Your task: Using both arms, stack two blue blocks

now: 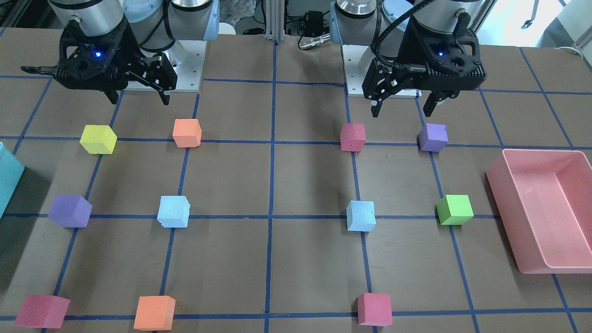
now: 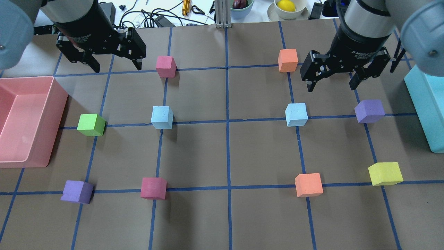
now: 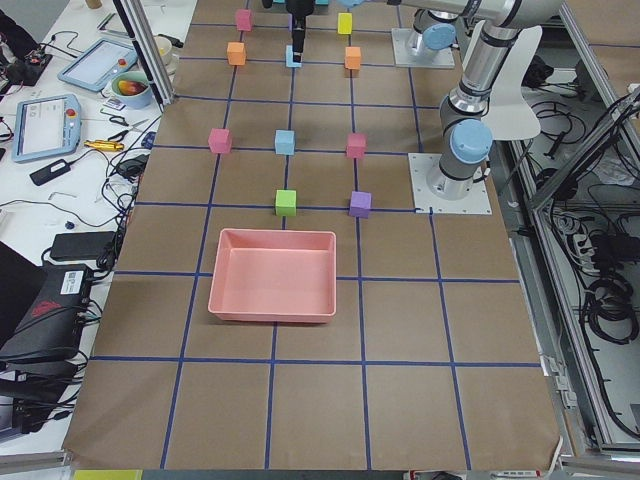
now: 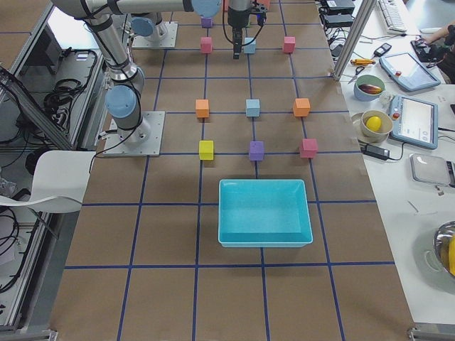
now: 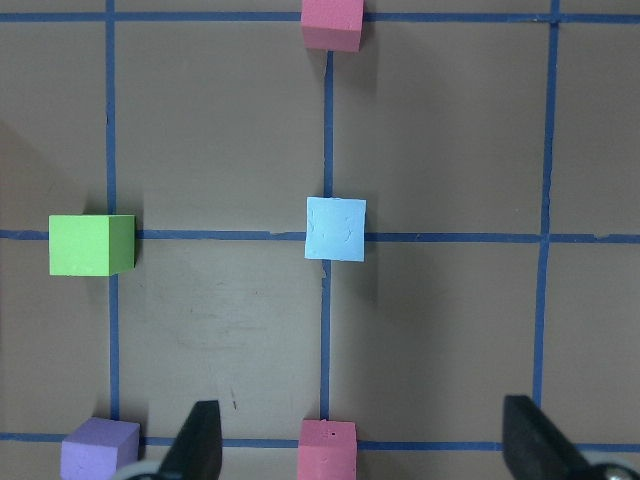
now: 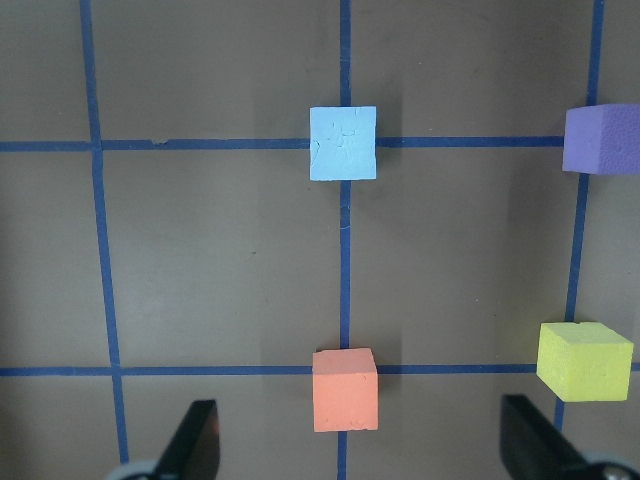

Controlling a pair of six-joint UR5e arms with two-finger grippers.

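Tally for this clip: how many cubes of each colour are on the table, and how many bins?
Blue cubes: 2
Red cubes: 3
Orange cubes: 2
Purple cubes: 2
Green cube: 1
Yellow cube: 1
Bins, pink and teal: 2
Total: 13

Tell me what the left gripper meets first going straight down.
Probably the blue block, seen between its fingers in the wrist view; depth is unclear, so maybe table beside it.
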